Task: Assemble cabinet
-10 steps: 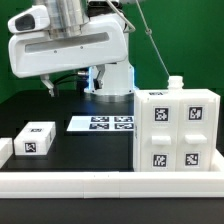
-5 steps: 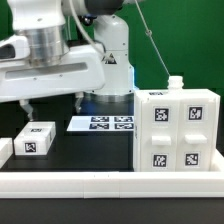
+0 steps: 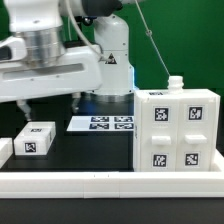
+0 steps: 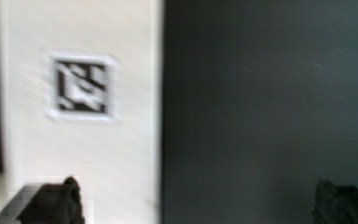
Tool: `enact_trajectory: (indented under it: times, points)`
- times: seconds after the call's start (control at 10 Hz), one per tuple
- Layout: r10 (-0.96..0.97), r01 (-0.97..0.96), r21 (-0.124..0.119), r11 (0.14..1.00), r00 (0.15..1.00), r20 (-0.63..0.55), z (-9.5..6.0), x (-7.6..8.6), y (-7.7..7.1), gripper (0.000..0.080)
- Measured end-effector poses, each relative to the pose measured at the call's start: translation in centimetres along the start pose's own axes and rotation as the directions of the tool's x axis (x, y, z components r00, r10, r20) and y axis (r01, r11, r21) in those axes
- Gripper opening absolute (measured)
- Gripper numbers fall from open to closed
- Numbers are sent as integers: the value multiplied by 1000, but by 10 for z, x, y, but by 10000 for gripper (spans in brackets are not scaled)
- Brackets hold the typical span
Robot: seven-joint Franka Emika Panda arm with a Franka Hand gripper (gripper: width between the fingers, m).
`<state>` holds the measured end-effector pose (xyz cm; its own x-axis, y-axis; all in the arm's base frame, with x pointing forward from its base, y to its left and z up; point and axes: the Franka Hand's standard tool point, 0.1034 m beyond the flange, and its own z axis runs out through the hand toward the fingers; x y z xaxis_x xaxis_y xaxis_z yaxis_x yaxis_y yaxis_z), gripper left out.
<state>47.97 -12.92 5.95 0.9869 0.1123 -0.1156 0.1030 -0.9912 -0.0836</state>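
Cabinet (image 3: 176, 130) exterior view's right, drawer block (image 3: 36, 139) its left, marker board (image 3: 100, 123) between.

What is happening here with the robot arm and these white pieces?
The Franka arm's gripper hovers open over a small tagged drawer block at the exterior view's left, holding nothing. The large cabinet body stands at that view's right, apart from that block. The marker board lies flat between the two, farther back.

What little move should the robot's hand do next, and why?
Probably slide the open gripper toward the exterior view's left: the small white tagged plastic block sits by one fingertip, not centred between them, so lowering now might hit it.
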Motion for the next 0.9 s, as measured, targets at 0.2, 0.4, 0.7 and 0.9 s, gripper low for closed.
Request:
enact_trajectory:
  times: [0.2, 0.4, 0.7, 0.9]
  points:
    - [89, -91, -43, 995, 995, -55, 7, -10, 24, 649]
    - [82, -84, -42, 996, 995, -49, 8, -10, 22, 649]
    - [61, -64, -51, 997, 997, -50, 17, -6, 17, 649]
    - [24, -26, -51, 998, 999, -38, 27, -8, 20, 649]
